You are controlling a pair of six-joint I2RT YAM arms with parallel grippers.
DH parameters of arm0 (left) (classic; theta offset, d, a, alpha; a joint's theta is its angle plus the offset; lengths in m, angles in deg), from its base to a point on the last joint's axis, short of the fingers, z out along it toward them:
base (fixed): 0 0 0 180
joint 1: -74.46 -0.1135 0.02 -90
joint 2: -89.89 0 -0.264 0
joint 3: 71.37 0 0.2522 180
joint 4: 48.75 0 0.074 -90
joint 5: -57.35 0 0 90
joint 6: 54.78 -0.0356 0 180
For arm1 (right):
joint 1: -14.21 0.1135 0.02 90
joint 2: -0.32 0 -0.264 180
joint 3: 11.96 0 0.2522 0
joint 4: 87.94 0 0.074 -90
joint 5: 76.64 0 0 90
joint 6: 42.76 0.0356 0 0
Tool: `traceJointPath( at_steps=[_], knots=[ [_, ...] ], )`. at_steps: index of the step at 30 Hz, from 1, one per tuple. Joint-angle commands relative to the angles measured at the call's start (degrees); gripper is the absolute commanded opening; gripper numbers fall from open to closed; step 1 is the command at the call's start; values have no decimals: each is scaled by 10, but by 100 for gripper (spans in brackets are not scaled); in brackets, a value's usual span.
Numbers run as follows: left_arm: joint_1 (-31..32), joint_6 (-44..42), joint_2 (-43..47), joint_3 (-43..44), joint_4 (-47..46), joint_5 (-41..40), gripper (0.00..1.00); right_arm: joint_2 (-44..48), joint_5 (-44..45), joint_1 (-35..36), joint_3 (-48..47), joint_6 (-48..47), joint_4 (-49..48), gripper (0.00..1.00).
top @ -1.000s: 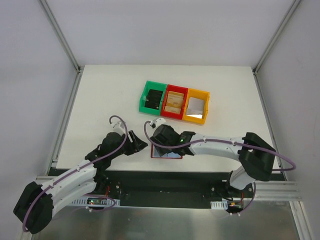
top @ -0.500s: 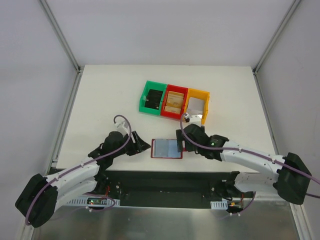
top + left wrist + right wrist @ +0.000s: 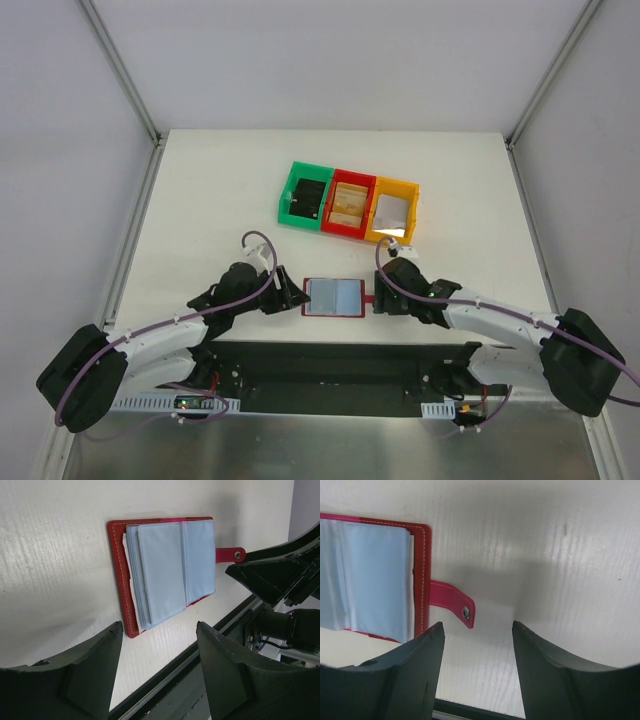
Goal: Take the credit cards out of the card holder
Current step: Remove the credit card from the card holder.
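From above, shows the card holder (image 3: 333, 297) lying open and flat on the white table (image 3: 200, 200) near its front edge, with the left gripper (image 3: 284, 296) just beside its left side and the right gripper (image 3: 380, 299) just beside its right. Farther back, takes in a row of plastic bins, green (image 3: 305, 203), red (image 3: 349, 212) and yellow (image 3: 393, 218), which appear in neither wrist view. From the left wrist, brings out detail lost overhead: stitched red cover of the card holder (image 3: 165, 570), a stack of glossy grey-blue sleeves fanned at the edges, a rounded strap tab (image 3: 231, 554) with a metal snap, and the black right gripper (image 3: 270, 577) beyond it. Finds the left gripper (image 3: 159, 630) with jaws well apart and nothing between them. From the right wrist, gives only the holder's right half (image 3: 370, 580) and the pink-red strap tab (image 3: 452, 602) on the faintly ribbed tabletop. Shows the right gripper (image 3: 477, 627) spread wide and empty. Differs from a second ago, when the right gripper sat over the holder, covering it.
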Motion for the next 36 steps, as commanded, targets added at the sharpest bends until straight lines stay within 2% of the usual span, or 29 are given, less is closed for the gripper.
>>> traceJointPath(
  at_steps=[1, 13, 22, 29, 36],
  knots=[
    [5, 8, -1, 15, -26, 2, 60, -15, -43, -7, 0, 0, -73, 57],
    [6, 8, -6, 12, -27, -7, 61, -59, -79, -36, -3, -19, -119, 44],
    [6, 6, -16, 10, -26, -15, 61, -64, -108, -39, -4, -21, -126, 21],
    [6, 4, -28, 17, -3, -31, 59, -17, -117, -38, 13, -18, -110, 1],
    [6, 7, -38, 29, 27, -50, 56, 31, -119, -28, 5, -25, -87, 0]
  ],
)
